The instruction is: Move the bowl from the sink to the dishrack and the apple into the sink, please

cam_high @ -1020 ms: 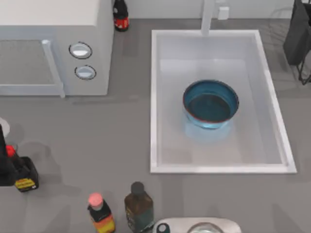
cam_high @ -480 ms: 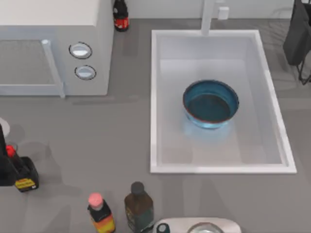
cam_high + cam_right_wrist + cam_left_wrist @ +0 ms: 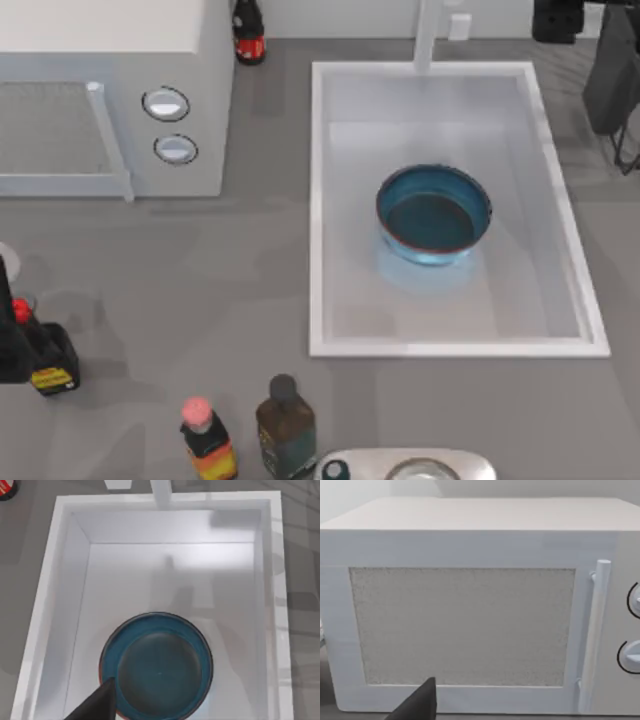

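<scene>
The blue bowl [image 3: 433,215] with its reddish rim sits upright in the white sink [image 3: 320,200], a little right of the basin's middle. In the right wrist view the bowl [image 3: 157,667] lies below the camera inside the sink [image 3: 65,580], with a dark tip of my right gripper [image 3: 97,704] at its edge in the picture. My right arm [image 3: 612,70] hangs at the top right, and a dark part of it [image 3: 562,20] reaches past the sink's back right corner. Thin wires of the dishrack [image 3: 585,60] show beside it. The apple is out of view. My left arm [image 3: 8,345] is parked at the far left.
A white microwave [image 3: 110,95] fills the back left, and it faces the left wrist camera [image 3: 465,625]. The faucet post [image 3: 428,35] stands at the sink's back rim. A red-labelled bottle [image 3: 248,35] is at the back. Several bottles [image 3: 285,425] stand along the front edge.
A dark part of my right arm has come into the top view at the back, right of the faucet. The bowl and my left arm have not moved.
</scene>
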Controlling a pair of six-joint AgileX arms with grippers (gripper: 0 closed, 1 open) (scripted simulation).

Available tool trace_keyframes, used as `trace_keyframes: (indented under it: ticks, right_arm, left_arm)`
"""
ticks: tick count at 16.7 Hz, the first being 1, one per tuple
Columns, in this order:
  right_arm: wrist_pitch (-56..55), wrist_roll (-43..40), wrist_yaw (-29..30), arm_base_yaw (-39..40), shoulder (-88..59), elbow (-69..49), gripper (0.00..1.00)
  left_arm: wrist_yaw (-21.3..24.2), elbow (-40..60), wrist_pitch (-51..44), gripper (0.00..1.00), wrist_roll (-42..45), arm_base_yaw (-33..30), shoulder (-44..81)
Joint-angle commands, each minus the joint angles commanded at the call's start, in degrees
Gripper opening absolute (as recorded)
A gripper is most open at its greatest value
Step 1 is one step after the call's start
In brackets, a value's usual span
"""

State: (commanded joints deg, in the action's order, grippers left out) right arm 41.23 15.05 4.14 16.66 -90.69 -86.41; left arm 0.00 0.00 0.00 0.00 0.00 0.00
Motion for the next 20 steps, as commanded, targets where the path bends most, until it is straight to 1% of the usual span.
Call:
trace_keyframes:
  ticks: [6, 9, 11, 15, 20]
  right_arm:
    - [16.84, 8.12, 1.54, 6.94, -34.89, -32.91, 1.0]
    - [23.54, 11.69, 2.0, 9.9, -48.59, -45.59, 1.0]
    - [26.91, 13.59, 2.18, 11.45, -55.42, -51.88, 1.0]
    - [30.51, 15.71, 2.31, 13.17, -62.52, -58.52, 1.0]
    - [30.55, 15.74, 2.27, 12.94, -62.9, -58.58, 1.0]
  left_arm:
    - [0.0, 0.0, 0.0, 1.0, 0.0, 0.0, 0.0]
    - [0.0, 0.0, 0.0, 1.0, 0.0, 0.0, 0.0]
    - [0.0, 0.0, 0.0, 1.0, 0.0, 0.0, 0.0]
    - [0.0, 0.0, 0.0, 1.0, 0.0, 0.0, 0.0]
    - [0.0, 0.0, 0.0, 1.0, 0.0, 0.0, 0.0]
